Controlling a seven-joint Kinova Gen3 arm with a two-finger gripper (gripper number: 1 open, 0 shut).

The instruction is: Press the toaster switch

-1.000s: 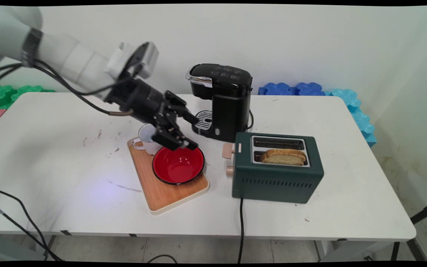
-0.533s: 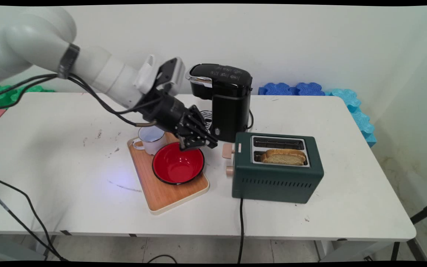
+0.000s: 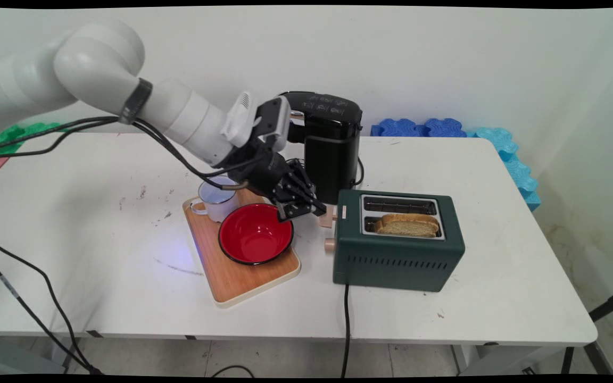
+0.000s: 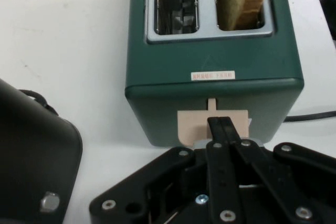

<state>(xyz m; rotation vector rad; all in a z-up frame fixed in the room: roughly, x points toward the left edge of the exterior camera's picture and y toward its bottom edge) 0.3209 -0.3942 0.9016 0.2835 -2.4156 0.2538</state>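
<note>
The gripper (image 4: 222,123), fingers pressed together and grasping nothing, sits tip-against the tan lever (image 4: 212,126) on the end face of the green toaster (image 3: 398,242), which stands toward the table's (image 3: 445,319) near right edge, bread (image 3: 407,225) in its nearer slot.

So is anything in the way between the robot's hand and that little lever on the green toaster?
Nothing visible. The gripper sits right at the toaster lever, fingers together; the red bowl and coffee machine stand off to the sides.
</note>
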